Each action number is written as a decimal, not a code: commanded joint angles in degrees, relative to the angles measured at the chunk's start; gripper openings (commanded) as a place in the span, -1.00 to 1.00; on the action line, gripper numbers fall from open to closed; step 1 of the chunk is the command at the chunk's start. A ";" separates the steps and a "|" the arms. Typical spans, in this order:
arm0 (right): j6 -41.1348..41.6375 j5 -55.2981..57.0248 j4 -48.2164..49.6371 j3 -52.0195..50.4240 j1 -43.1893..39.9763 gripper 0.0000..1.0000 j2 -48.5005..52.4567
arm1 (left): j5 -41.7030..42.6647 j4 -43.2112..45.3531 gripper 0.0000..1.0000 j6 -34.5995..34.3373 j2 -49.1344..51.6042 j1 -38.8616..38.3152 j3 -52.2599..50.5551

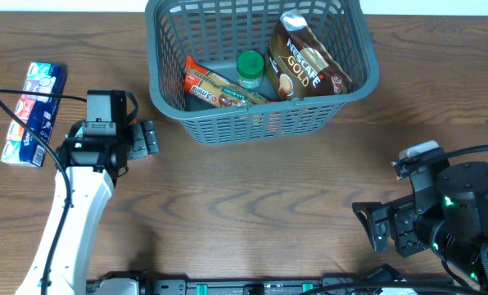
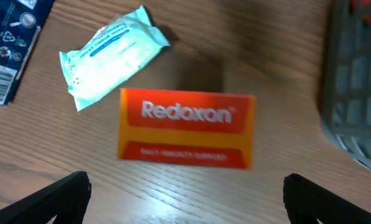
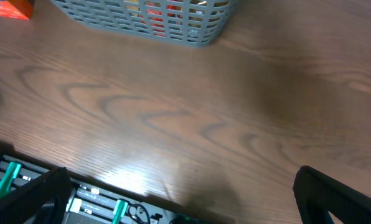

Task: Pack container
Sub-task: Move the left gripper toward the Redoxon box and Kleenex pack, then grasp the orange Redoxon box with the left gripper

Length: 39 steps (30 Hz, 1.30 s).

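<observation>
The dark grey lattice basket [image 1: 260,123] stands at the back centre. It holds a red snack bar pack [image 1: 215,88], a green-lidded jar [image 1: 250,67] and a brown Nescafe Gold pouch [image 1: 303,64]. In the left wrist view an orange Redoxon box [image 2: 187,127] lies flat on the table, with a pale teal wipes pack [image 2: 111,55] behind it. My left gripper [image 2: 188,205] is open and empty, just short of the orange box, with the basket [image 2: 353,93] to its right. In the overhead view the left gripper [image 1: 146,139] hides that box. My right gripper [image 3: 185,205] is open and empty.
A blue carton [image 1: 33,113] lies at the far left and shows in the left wrist view [image 2: 11,43]. The right arm [image 1: 440,217] sits at the front right by the table's front edge, where an equipment rail [image 3: 23,186] runs. The basket [image 3: 148,22] is far ahead of it.
</observation>
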 commanded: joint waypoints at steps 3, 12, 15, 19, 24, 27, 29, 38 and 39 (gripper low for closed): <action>-0.66 -0.04 -0.13 0.81 -0.15 0.99 0.07 | -0.22 0.24 0.97 0.94 1.75 2.56 0.92; -0.66 -0.04 -0.13 0.81 -0.15 0.98 0.07 | 1.70 1.60 0.97 0.98 4.57 2.73 0.90; -0.66 -0.04 -0.13 0.81 -0.15 0.99 0.07 | 1.97 2.25 0.97 0.96 6.25 2.73 0.90; -0.66 -0.04 -0.13 0.81 -0.15 0.99 0.07 | 4.26 3.89 0.97 0.96 8.68 2.73 0.90; -0.66 -0.04 -0.13 0.81 -0.15 0.98 0.07 | 4.92 5.20 0.97 0.94 10.01 2.73 0.90; -0.66 -0.04 -0.15 0.81 -0.15 0.99 0.07 | 4.92 5.25 0.98 0.94 10.84 2.73 0.90; -0.66 -0.04 -0.13 0.81 -0.15 0.98 0.07 | 4.92 5.25 0.93 0.94 11.45 2.73 0.92; -0.66 -0.04 -0.13 0.81 -0.15 0.98 0.07 | 4.92 6.78 0.48 0.94 11.61 2.73 0.92; -0.66 -0.04 -0.13 0.81 -0.15 0.98 0.07 | 4.92 7.04 0.45 0.94 11.63 2.73 0.92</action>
